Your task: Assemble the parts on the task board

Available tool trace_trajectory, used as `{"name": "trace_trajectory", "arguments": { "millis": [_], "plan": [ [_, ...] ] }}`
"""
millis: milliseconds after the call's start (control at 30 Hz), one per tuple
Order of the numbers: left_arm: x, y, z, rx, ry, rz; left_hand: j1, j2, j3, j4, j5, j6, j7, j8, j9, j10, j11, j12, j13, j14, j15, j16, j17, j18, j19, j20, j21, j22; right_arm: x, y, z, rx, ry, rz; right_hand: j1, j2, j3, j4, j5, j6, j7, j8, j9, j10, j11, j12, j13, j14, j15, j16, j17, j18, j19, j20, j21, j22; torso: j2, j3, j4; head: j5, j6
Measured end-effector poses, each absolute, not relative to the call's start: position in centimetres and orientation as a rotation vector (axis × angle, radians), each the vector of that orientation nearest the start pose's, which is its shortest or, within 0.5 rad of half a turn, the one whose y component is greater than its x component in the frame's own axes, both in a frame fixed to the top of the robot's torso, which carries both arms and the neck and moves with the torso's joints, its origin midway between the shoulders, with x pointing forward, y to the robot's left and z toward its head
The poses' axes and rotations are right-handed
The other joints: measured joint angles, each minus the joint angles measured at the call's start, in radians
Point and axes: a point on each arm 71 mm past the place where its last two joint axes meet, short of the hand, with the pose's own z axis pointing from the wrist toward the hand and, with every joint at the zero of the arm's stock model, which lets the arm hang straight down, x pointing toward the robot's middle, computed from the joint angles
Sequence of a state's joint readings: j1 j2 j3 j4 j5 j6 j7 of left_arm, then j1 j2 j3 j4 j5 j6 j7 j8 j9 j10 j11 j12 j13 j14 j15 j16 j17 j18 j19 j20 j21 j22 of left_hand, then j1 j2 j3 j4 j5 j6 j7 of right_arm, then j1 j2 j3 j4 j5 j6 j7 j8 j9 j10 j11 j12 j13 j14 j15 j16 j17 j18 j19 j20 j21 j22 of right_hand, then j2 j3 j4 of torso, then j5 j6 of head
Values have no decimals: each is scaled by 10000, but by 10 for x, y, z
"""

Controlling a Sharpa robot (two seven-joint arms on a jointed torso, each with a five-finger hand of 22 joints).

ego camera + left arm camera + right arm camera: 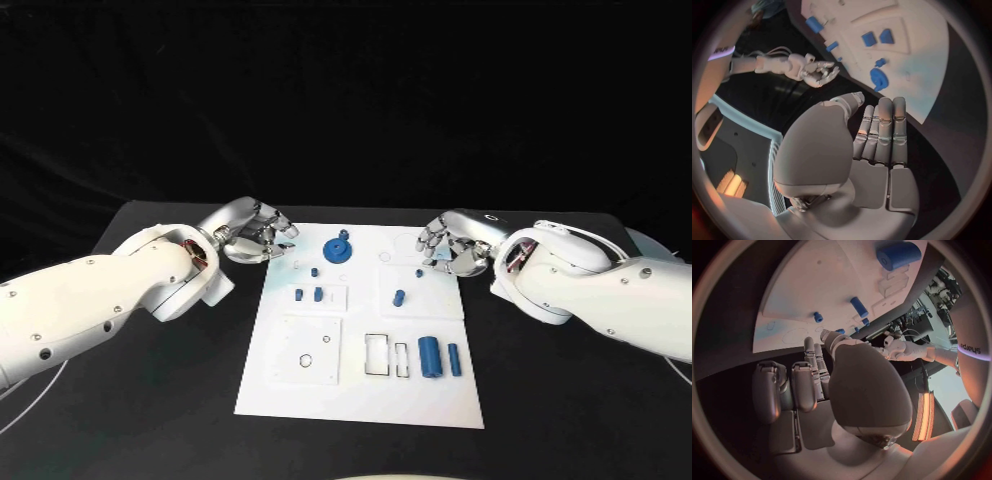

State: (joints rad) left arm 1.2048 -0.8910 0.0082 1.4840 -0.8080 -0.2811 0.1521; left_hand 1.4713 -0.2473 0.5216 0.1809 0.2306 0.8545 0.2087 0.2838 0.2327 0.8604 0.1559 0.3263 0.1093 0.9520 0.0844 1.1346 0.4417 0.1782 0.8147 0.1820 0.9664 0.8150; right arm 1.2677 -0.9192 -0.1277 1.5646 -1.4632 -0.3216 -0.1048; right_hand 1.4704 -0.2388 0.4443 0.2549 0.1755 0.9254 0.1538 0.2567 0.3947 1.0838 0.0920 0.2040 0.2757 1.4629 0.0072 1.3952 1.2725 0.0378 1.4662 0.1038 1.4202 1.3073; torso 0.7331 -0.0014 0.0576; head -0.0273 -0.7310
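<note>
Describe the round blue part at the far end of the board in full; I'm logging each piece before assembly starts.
The round blue part is a disc-shaped piece that looks like matte plastic, with a small knob rising from its upper face. It lies on the white task board near the far edge, roughly midway across, between the left hand and right hand. Neither hand touches it. The left wrist view shows it lying right against a smaller blue piece.
</note>
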Motion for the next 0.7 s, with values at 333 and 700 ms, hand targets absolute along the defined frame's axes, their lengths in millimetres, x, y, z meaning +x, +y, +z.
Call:
{"name": "trace_trajectory", "arguments": {
  "millis": [333,700],
  "plan": [
    [490,243,-153,-7867,14459,-13979,91,91,56,55,0,0,0,0,53,248,-4,339,53,1,-1,-40,-162,0,0,0,-118,-101,473,-215,-191,-3489,16937,4628,-157,-157,29,28,-71,72,70,-66,-14,8,8,-230,-207,37,37,0,39,0,0,0,106,0,11,-20,8,-128,-32],
    [488,249,-152,-9294,13637,-14607,91,91,56,55,0,36,-36,0,64,282,-38,354,61,2,-1,-40,-173,-1,0,0,-118,-105,469,-205,-195,-4043,16940,4371,-157,-157,333,-114,119,365,-7,-66,-9,222,5,-324,-387,37,36,37,79,0,0,0,286,7,6,-18,-4,-95,-68]
  ]
}}
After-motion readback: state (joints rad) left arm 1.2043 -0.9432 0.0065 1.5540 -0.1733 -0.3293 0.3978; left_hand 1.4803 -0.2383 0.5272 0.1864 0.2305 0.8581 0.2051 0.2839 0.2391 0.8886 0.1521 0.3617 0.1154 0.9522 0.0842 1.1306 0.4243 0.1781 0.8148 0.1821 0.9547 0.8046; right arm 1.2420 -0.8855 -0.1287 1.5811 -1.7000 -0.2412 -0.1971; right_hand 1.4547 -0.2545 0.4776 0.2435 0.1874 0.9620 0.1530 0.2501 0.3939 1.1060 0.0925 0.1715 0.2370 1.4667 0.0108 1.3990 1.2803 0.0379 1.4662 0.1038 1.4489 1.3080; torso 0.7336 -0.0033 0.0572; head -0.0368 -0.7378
